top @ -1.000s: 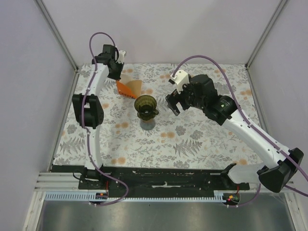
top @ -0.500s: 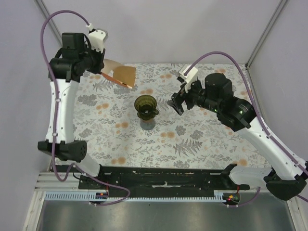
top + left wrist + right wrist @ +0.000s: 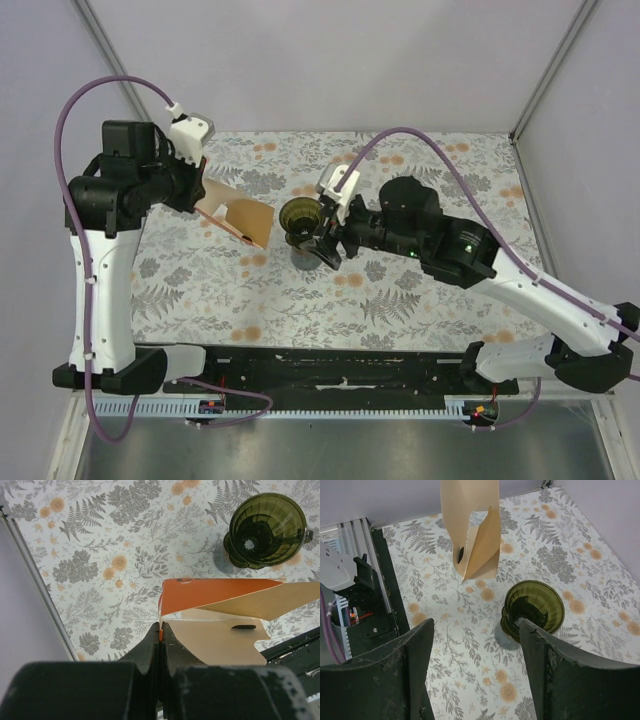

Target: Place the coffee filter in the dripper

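Our left gripper (image 3: 160,630) pinches the tan and orange folded piece at 9 o'clock of the dark green translucent cone dripper (image 3: 303,216). Whether its tan part is paper filter or carton flaps we cannot tell. Our right gripper (image 3: 476,630), jaws wide at 4 o'clock, is well above the dripper.

Setting: a robot test cell in a lab, not a home. Plain pale panels (image 3: 330,60) close off three sides, framed by aluminium posts (image 3: 549,68). A floral cloth (image 3: 400,300) covers the bench. The left arm (image 3: 100,260) and right arm (image 3: 530,290) are bolted to a black base rail (image 3: 340,365). A purple cable (image 3: 66,112) loops off each wrist.
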